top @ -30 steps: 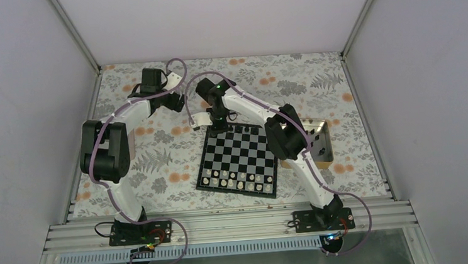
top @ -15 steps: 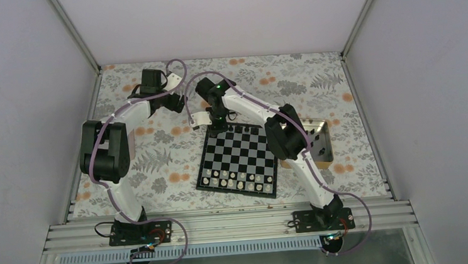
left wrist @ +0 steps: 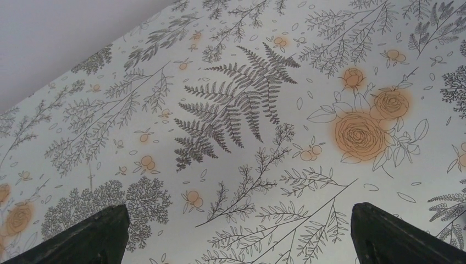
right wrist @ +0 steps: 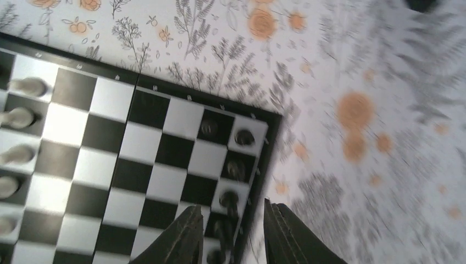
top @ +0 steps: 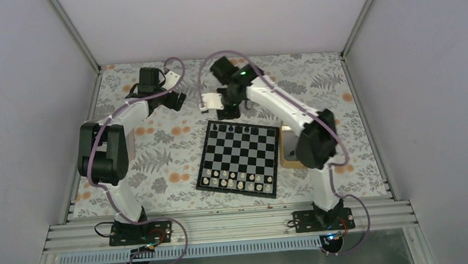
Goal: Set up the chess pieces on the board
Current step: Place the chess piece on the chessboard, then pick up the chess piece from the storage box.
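— Where are your right fingers (right wrist: 184,242)?
— Slightly parted, gripping nothing, above the far edge of the board (right wrist: 66,124), where the black pieces (right wrist: 236,168) line up.
— And your left fingers (left wrist: 93,236)?
— Spread wide over the tabletop (left wrist: 247,110), well away from the board.

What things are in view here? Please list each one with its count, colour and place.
board: one, black and white, middle of the table.
chess pieces: about six, black, along the board's far edge.
white chessmen: two rows at the board's near edge, count unclear.
tray: one, tan rim, right of the board, partly hidden.
tablecloth: one, pale floral print, under everything.
left gripper: one, black, open over bare cloth.
right gripper: one, black, open above the board's far edge.
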`<act>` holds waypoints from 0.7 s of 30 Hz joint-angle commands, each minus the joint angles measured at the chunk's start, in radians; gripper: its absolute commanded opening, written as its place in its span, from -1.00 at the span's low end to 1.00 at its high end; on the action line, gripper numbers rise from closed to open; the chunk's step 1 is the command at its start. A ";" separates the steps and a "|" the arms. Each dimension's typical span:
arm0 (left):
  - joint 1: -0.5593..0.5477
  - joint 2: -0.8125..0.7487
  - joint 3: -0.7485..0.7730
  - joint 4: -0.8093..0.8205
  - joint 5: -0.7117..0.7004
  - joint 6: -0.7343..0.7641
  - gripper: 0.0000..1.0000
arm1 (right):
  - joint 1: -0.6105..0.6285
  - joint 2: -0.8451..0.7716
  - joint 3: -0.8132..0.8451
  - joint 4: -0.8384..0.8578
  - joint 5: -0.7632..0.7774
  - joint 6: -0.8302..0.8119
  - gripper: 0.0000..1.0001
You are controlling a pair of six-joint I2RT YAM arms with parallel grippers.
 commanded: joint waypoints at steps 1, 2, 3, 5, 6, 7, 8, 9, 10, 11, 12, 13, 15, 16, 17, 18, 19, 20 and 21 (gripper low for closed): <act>0.011 -0.031 0.009 0.002 -0.007 -0.011 1.00 | -0.113 -0.201 -0.124 -0.045 0.000 0.022 -0.37; 0.013 -0.026 0.015 -0.001 -0.006 -0.012 1.00 | -0.151 -0.234 -0.170 -0.049 0.002 0.023 -0.37; 0.014 -0.021 0.021 -0.007 -0.004 -0.013 1.00 | -0.195 -0.271 -0.217 -0.052 0.006 0.023 -0.37; 0.014 -0.013 0.027 -0.009 0.000 -0.020 1.00 | -0.280 -0.333 -0.343 -0.042 0.041 0.026 -0.37; 0.014 -0.007 0.028 -0.007 0.004 -0.025 1.00 | -0.320 -0.366 -0.410 -0.029 0.062 0.026 -0.38; 0.013 0.001 0.029 -0.003 0.008 -0.032 1.00 | -0.354 -0.398 -0.478 -0.006 0.087 0.024 -0.38; 0.013 0.007 0.031 0.000 0.010 -0.035 1.00 | -0.389 -0.427 -0.542 0.020 0.107 0.020 -0.38; 0.012 0.017 0.031 0.006 0.007 -0.039 1.00 | -0.432 -0.454 -0.602 0.059 0.118 0.014 -0.38; 0.011 0.026 0.032 0.013 0.003 -0.043 1.00 | -0.459 -0.480 -0.649 0.082 0.122 0.009 -0.39; 0.011 0.034 0.033 0.017 -0.003 -0.046 1.00 | -0.488 -0.494 -0.691 0.100 0.121 0.005 -0.39; 0.011 0.042 0.036 0.020 -0.007 -0.051 1.00 | -0.511 -0.501 -0.729 0.122 0.121 0.005 -0.39; 0.009 0.048 0.039 0.024 -0.008 -0.054 1.00 | -0.530 -0.505 -0.759 0.140 0.121 0.005 -0.39; 0.006 0.055 0.042 0.032 -0.015 -0.061 1.00 | -0.556 -0.508 -0.811 0.165 0.112 0.000 -0.39; 0.004 0.054 0.039 0.036 -0.020 -0.063 1.00 | -0.563 -0.508 -0.830 0.173 0.103 -0.001 -0.39; 0.001 0.052 0.036 0.042 -0.025 -0.064 1.00 | -0.566 -0.508 -0.848 0.174 0.091 -0.003 -0.39; 0.000 0.052 0.033 0.047 -0.029 -0.065 1.00 | -0.567 -0.506 -0.863 0.172 0.081 -0.005 -0.39; -0.002 0.051 0.031 0.051 -0.034 -0.067 1.00 | -0.566 -0.503 -0.878 0.171 0.072 -0.005 -0.39; -0.003 0.052 0.028 0.053 -0.037 -0.069 1.00 | -0.565 -0.500 -0.892 0.171 0.067 0.000 -0.39; -0.004 0.053 0.026 0.056 -0.040 -0.068 1.00 | -0.561 -0.498 -0.907 0.176 0.067 0.005 -0.39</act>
